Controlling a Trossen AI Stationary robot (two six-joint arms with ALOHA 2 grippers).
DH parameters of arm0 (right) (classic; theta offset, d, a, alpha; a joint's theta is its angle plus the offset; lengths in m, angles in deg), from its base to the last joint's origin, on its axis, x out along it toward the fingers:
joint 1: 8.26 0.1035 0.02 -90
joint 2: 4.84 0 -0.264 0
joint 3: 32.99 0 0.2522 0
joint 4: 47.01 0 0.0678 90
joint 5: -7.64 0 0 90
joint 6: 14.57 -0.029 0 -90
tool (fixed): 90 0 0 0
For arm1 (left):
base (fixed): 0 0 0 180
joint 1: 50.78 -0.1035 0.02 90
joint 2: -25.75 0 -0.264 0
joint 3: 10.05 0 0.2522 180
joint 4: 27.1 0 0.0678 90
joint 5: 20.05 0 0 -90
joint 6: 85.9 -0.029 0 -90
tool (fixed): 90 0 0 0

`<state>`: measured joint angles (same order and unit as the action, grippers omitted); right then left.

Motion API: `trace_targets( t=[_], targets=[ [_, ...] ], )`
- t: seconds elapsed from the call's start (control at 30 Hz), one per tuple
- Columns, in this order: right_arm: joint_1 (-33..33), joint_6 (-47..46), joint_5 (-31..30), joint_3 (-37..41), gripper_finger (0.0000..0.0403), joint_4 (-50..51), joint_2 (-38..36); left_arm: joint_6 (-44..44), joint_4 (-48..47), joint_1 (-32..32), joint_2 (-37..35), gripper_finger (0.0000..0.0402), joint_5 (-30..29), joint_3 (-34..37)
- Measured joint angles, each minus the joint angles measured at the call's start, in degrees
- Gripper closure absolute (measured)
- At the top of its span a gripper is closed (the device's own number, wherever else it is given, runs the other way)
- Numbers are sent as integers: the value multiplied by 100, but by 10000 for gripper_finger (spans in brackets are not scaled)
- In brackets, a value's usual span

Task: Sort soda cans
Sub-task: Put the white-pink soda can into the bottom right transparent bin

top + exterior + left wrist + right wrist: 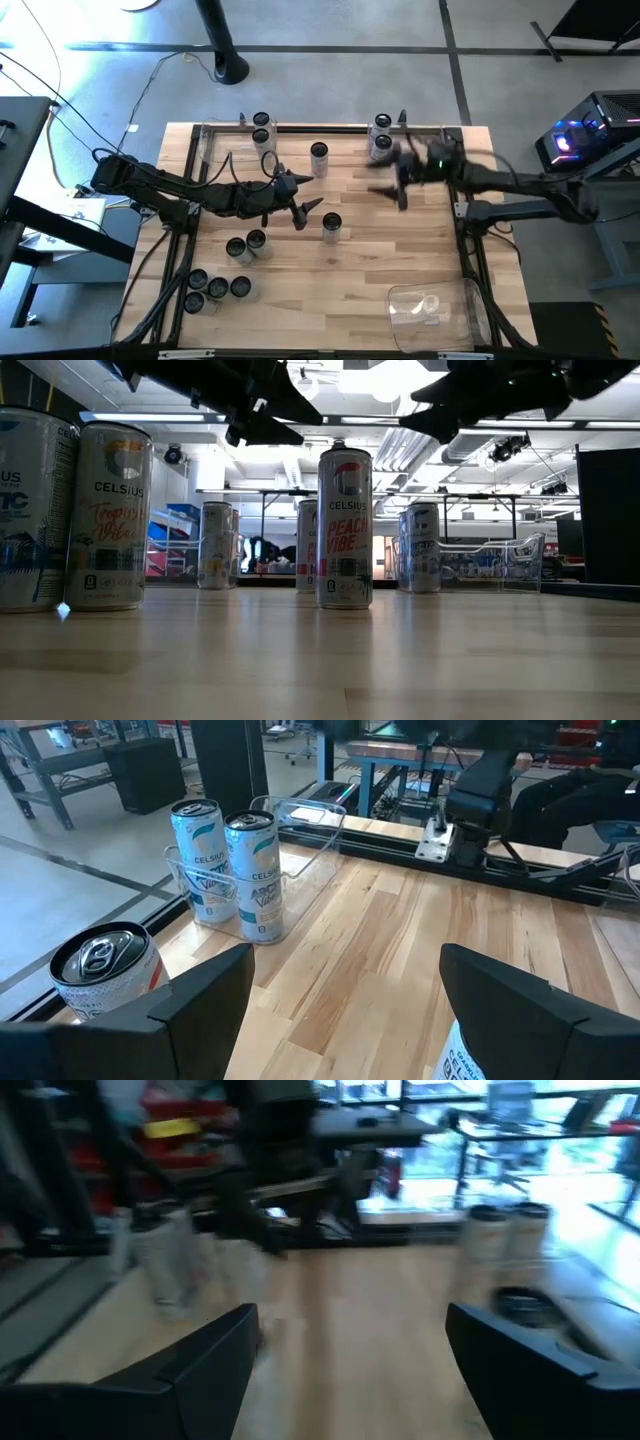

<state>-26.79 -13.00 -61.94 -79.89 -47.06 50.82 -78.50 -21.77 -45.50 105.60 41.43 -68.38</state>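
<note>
Twelve soda cans (332, 227) standing scattered across surface (380, 260), some inside far bins (215, 140). Left gripper (303, 210) hanging wide, empty, beside centre can; right gripper (385, 190) wide, empty, blurring. Risk: swinging fingers toppling neighbouring cans.

**Cans upright and scattered across the table**

Every soda can (331, 228) stands upright, slim, silvery-sided with a dark top. One sits just right of the left gripper (300, 205), another beyond it. Two stand in the far-left corner, two behind the right gripper (395, 185). Five cluster near the left arm's side, well short of its fingers.
</note>
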Motion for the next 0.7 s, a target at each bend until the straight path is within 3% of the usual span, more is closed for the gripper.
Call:
trace_targets(
  t=[0.13,0.33,0.47,0.7],
  targets=[
    [911,-272,-646,471,84,-936,255,-45,-10,43,0,87,1,0],
    [1823,-414,-780,435,84,-1531,1164,387,-996,356,-32,87,7,2],
    [2126,-228,-1283,230,84,-1701,1818,960,-1807,665,-7,87,-19,2],
    [2210,-157,-1614,-288,84,-1752,2580,663,-1479,1020,398,87,-363,3]
  ],
)
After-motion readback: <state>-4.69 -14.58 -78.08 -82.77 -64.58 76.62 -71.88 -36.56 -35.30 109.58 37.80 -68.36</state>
